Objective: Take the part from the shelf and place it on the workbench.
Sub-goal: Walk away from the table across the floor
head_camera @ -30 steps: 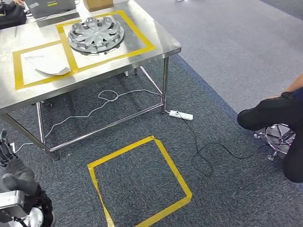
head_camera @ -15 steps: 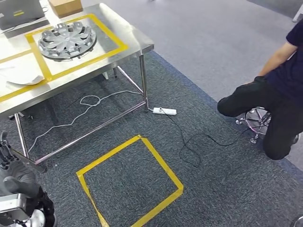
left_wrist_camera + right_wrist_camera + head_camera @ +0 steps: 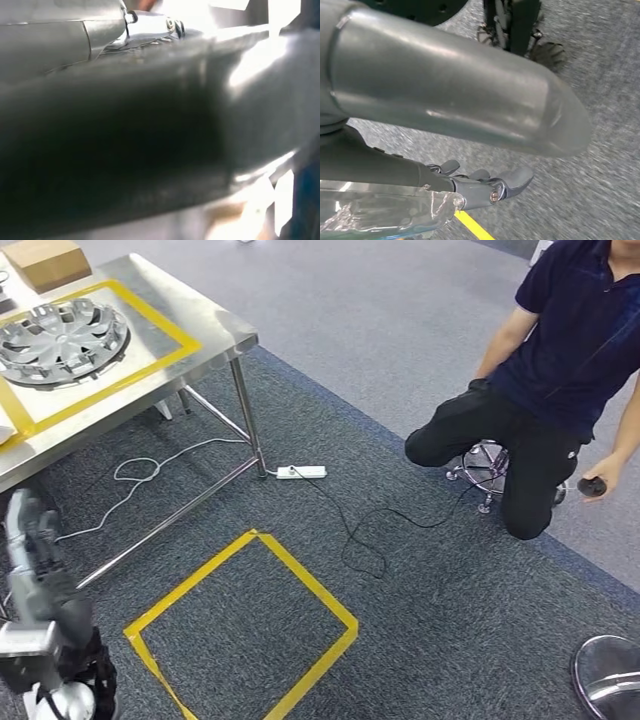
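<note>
While both hands' grips stay unclear, silver spoked part (image 3: 60, 340) lies on workbench (image 3: 204, 325).

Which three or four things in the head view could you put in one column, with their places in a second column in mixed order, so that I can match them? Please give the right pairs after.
Things:
1. silver plastic hubcap
2. white power strip
3. brown cardboard box
4. square of yellow tape

Places:
A. on the grey carpet, near the table's leg
B. on the carpet in front of the table
C. on the steel table, inside a yellow tape frame
D. at the table's far edge

Pairs: 1-C, 2-A, 3-D, 4-B
</note>
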Controlling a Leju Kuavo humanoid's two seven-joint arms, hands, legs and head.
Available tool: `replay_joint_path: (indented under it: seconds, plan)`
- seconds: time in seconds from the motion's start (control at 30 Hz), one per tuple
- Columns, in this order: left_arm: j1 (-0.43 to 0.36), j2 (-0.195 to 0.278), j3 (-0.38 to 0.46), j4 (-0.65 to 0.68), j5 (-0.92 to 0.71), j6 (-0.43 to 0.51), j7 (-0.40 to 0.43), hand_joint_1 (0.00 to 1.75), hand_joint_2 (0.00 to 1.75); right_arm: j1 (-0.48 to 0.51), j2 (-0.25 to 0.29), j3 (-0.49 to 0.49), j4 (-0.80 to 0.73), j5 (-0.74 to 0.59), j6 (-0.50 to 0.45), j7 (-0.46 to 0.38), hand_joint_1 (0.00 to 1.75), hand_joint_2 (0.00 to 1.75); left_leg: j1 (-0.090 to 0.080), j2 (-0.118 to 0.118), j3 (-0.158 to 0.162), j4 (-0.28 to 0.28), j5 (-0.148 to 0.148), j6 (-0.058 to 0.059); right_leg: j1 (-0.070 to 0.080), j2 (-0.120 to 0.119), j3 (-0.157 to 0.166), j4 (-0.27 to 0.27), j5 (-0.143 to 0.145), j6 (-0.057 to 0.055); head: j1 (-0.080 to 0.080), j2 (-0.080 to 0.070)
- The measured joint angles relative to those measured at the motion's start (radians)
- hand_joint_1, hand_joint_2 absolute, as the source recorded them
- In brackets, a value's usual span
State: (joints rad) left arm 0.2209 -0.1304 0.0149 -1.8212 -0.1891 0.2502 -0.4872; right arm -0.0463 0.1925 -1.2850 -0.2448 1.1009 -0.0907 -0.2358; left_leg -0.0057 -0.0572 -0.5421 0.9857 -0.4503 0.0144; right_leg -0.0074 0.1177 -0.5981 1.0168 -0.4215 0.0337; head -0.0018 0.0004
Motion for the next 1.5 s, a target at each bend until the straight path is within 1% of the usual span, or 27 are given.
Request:
replay_joint_path:
  seconds: [0.03,0.1,0.17,0.2,0.23,0.27,0.3,0.37,0.43,0.47,0.53,0.6,0.67,0.73,0.77,0.8,0.87,0.93,1.0,1.07,1.13,1.2,1.27,1.3,1.33,1.43,1.5]
  plan:
    - [-0.011,0.006,0.000,0.043,-0.006,-0.058,0.054,0.00,0.00,0.002,0.000,-0.001,-0.001,0.000,0.005,0.002,0.00,0.00,0.001,0.008,0.001,-0.005,0.004,-0.001,-0.002,0.004,-0.005,-0.001,0.003,0.006,0.000,0.000]
    - [-0.032,0.013,0.006,0.154,-0.021,-0.136,0.126,0.00,0.00,0.005,0.000,-0.005,-0.005,0.001,0.016,0.005,0.00,0.00,0.006,0.029,0.004,-0.016,0.012,0.004,0.001,-0.026,-0.024,0.024,-0.016,0.016,0.004,0.000]
    - [-0.048,0.013,0.019,0.262,-0.024,-0.164,0.152,0.00,0.00,0.003,-0.001,-0.006,-0.007,0.003,0.022,0.008,0.00,0.00,0.008,0.055,0.005,-0.021,0.014,0.008,0.005,-0.082,-0.074,0.124,-0.077,0.025,0.011,0.000]
    - [-0.053,0.014,0.026,0.306,-0.024,-0.168,0.157,0.00,0.00,0.002,-0.001,-0.007,-0.008,0.004,0.024,0.009,0.00,0.00,0.007,0.070,0.005,-0.021,0.014,0.009,0.004,-0.099,-0.107,0.191,-0.111,0.030,0.013,0.000]
    - [-0.058,0.015,0.033,0.345,-0.024,-0.171,0.159,0.00,0.00,0.003,-0.001,-0.007,-0.009,0.004,0.025,0.010,0.00,0.00,0.007,0.084,0.004,-0.021,0.013,0.009,0.003,-0.108,-0.132,0.245,-0.131,0.033,0.012,0.000]
    - [-0.063,0.016,0.037,0.376,-0.026,-0.172,0.164,0.00,0.00,0.004,-0.001,-0.007,-0.011,0.004,0.025,0.011,0.00,0.00,0.007,0.096,0.005,-0.020,0.012,0.008,0.002,-0.112,-0.140,0.269,-0.134,0.036,0.013,0.000]
    - [-0.069,0.016,0.042,0.404,-0.031,-0.171,0.175,0.00,0.00,0.006,-0.001,-0.008,-0.013,0.006,0.025,0.011,0.00,0.00,0.008,0.108,0.005,-0.020,0.011,0.006,0.000,-0.116,-0.128,0.251,-0.117,0.038,0.013,0.000]
    - [-0.084,0.013,0.056,0.457,-0.044,-0.157,0.206,0.00,0.00,0.008,-0.002,-0.009,-0.016,0.010,0.025,0.012,0.00,0.00,0.008,0.127,0.010,-0.019,0.006,-0.002,-0.003,-0.141,-0.054,0.125,-0.058,0.042,0.013,0.000]
    - [-0.108,0.011,0.088,0.531,-0.062,-0.122,0.229,0.00,0.00,0.006,-0.001,-0.009,-0.018,0.018,0.025,0.014,0.00,0.00,0.003,0.142,0.014,-0.013,-0.001,-0.013,-0.005,-0.167,0.009,0.020,-0.023,0.035,0.012,0.000]
    - [-0.125,0.011,0.111,0.582,-0.071,-0.098,0.236,0.00,0.00,0.004,0.000,-0.009,-0.019,0.022,0.025,0.016,0.00,0.00,0.000,0.147,0.015,-0.012,-0.002,-0.019,-0.005,-0.172,0.019,0.003,-0.019,0.028,0.009,0.000]
    - [-0.164,0.013,0.164,0.714,-0.086,-0.050,0.247,0.00,0.00,0.002,0.001,-0.009,-0.018,0.031,0.025,0.023,0.00,0.00,0.000,0.159,0.018,-0.011,-0.002,-0.026,-0.003,-0.153,0.016,0.005,-0.017,0.008,0.005,0.000]
    - [-0.198,0.022,0.225,0.859,-0.089,-0.023,0.244,0.00,0.00,0.001,0.000,-0.009,-0.018,0.039,0.024,0.029,0.00,0.00,0.005,0.139,0.013,0.006,-0.021,-0.037,-0.003,-0.135,0.012,0.005,-0.014,-0.006,0.004,0.000]
    - [-0.218,0.038,0.288,0.999,-0.088,-0.015,0.238,0.00,0.00,-0.003,0.000,-0.009,-0.018,0.046,0.024,0.032,0.00,0.00,0.009,0.094,-0.029,0.098,-0.079,-0.045,-0.004,-0.113,0.008,0.004,-0.010,-0.017,0.002,0.000]
    - [-0.226,0.056,0.349,1.131,-0.087,-0.004,0.254,0.00,0.00,-0.005,-0.001,-0.008,-0.018,0.053,0.023,0.034,0.00,0.00,0.009,0.072,-0.096,0.233,-0.135,-0.045,-0.003,-0.086,0.004,0.004,-0.009,-0.022,0.000,0.000]
    - [-0.227,0.064,0.377,1.191,-0.087,0.007,0.271,0.00,0.00,-0.005,-0.001,-0.008,-0.018,0.056,0.023,0.035,0.00,0.00,0.008,0.069,-0.117,0.269,-0.139,-0.042,-0.002,-0.072,0.003,0.004,-0.008,-0.023,-0.001,0.000]
    - [-0.227,0.069,0.401,1.246,-0.091,0.020,0.293,0.00,0.00,-0.003,-0.002,-0.007,-0.018,0.059,0.023,0.037,0.00,0.00,0.008,0.066,-0.122,0.270,-0.123,-0.038,-0.001,-0.059,0.003,0.004,-0.008,-0.023,-0.002,0.000]
    - [-0.225,0.077,0.432,1.334,-0.112,0.045,0.354,0.00,0.00,-0.002,-0.002,-0.005,-0.018,0.065,0.024,0.039,0.00,0.00,0.006,0.049,-0.082,0.173,-0.054,-0.027,-0.001,-0.034,0.004,0.004,-0.006,-0.022,-0.002,0.000]
    - [-0.224,0.080,0.444,1.403,-0.143,0.057,0.426,0.00,0.00,-0.005,-0.002,-0.003,-0.018,0.067,0.025,0.040,0.00,0.00,0.006,0.009,-0.030,0.054,-0.004,-0.017,0.001,-0.014,0.000,0.007,-0.005,-0.015,-0.001,0.000]
    - [-0.223,0.077,0.450,1.457,-0.163,0.059,0.487,0.00,0.00,-0.006,-0.002,-0.003,-0.018,0.064,0.026,0.039,0.00,0.00,0.005,-0.011,-0.011,0.006,0.002,-0.015,-0.001,0.001,-0.008,0.008,-0.003,-0.004,0.000,0.000]
    - [-0.222,0.064,0.456,1.493,-0.167,0.067,0.532,0.00,0.00,-0.003,-0.002,-0.003,-0.018,0.061,0.025,0.039,0.00,0.00,0.006,0.005,-0.008,-0.002,0.005,-0.010,-0.003,0.006,-0.016,0.007,-0.001,0.009,0.000,0.000]
    - [-0.223,0.048,0.463,1.518,-0.166,0.075,0.570,0.00,0.00,-0.003,-0.003,-0.003,-0.017,0.060,0.025,0.039,0.00,0.00,0.009,0.026,-0.005,-0.008,0.009,0.002,0.000,-0.036,-0.039,0.047,-0.031,0.021,0.006,0.000]
    - [-0.222,0.037,0.472,1.536,-0.164,0.073,0.594,0.00,0.00,-0.010,-0.003,-0.003,-0.016,0.058,0.024,0.039,0.00,0.00,0.007,0.051,-0.004,-0.009,0.008,0.010,0.002,-0.091,-0.094,0.164,-0.099,0.030,0.014,0.000]
    - [-0.221,0.027,0.480,1.549,-0.160,0.063,0.607,0.00,0.00,-0.015,-0.002,-0.003,-0.015,0.057,0.023,0.038,0.00,0.00,0.005,0.078,-0.004,-0.009,0.007,0.012,0.000,-0.109,-0.142,0.275,-0.143,0.036,0.014,0.000]
    - [-0.222,0.023,0.482,1.553,-0.159,0.059,0.610,0.00,0.00,-0.015,-0.002,-0.003,-0.014,0.056,0.023,0.039,0.00,0.00,0.004,0.090,-0.003,-0.009,0.006,0.012,0.000,-0.112,-0.142,0.283,-0.139,0.037,0.015,0.000]
    - [-0.223,0.020,0.483,1.557,-0.159,0.057,0.612,0.00,0.00,-0.015,-0.002,-0.004,-0.014,0.056,0.022,0.039,0.00,0.00,0.004,0.101,-0.002,-0.008,0.005,0.011,-0.001,-0.117,-0.120,0.249,-0.117,0.038,0.015,0.000]
    - [-0.227,0.015,0.488,1.562,-0.158,0.043,0.611,0.00,0.00,-0.020,-0.002,-0.004,-0.014,0.056,0.021,0.037,0.00,0.00,-0.001,0.128,0.007,-0.006,-0.003,-0.001,0.001,-0.163,-0.001,0.049,-0.042,0.030,0.014,0.000]
    - [-0.228,0.014,0.491,1.564,-0.155,0.002,0.597,0.00,0.00,-0.023,-0.001,-0.004,-0.013,0.054,0.021,0.035,0.00,0.00,-0.007,0.142,0.011,-0.003,-0.006,-0.010,0.003,-0.173,0.025,0.005,-0.032,0.016,0.010,0.000]
